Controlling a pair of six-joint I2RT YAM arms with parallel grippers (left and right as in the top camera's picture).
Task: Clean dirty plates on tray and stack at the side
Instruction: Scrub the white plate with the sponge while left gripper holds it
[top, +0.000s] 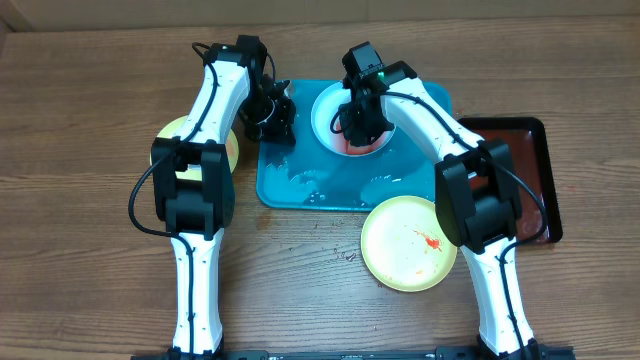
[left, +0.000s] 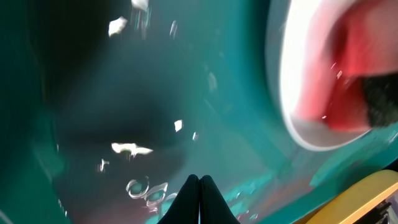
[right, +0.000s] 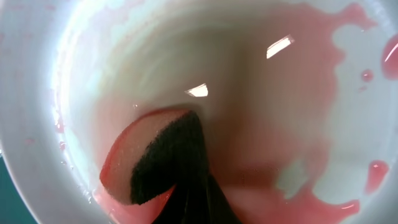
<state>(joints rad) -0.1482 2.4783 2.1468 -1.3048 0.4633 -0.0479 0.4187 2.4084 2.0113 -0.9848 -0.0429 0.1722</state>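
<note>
Nearest the base, a yellow-green plate (top: 408, 243) is lying at the front right corner of the tray (top: 300, 185), its far edge touching or lapping the rim, with red specks showing on it. A second yellow-green plate (top: 168, 132) is sitting on the table (top: 80, 120) just left of the tray, largely under the left arm. Further out, the left gripper (left: 199, 183) is hovering over the wet tray floor with its fingers pressed together, gripping nothing. At the far side of the tray, the right gripper (right: 199, 199) is clamping a dark sponge (right: 158, 165) and pressing it into the blue-white plate (top: 325, 115).

For a good scrub, the sponge face should probably be kept flat and swept outward toward the pink pools near the rim. Excess pressure is likely to slide the plate.

The right wrist view is most plainly showing the thinned pink film, which the gripper is partly hiding overhead. Only the overhead view is showing both yellow-green plates and the dark red tray (top: 525, 180).
</note>
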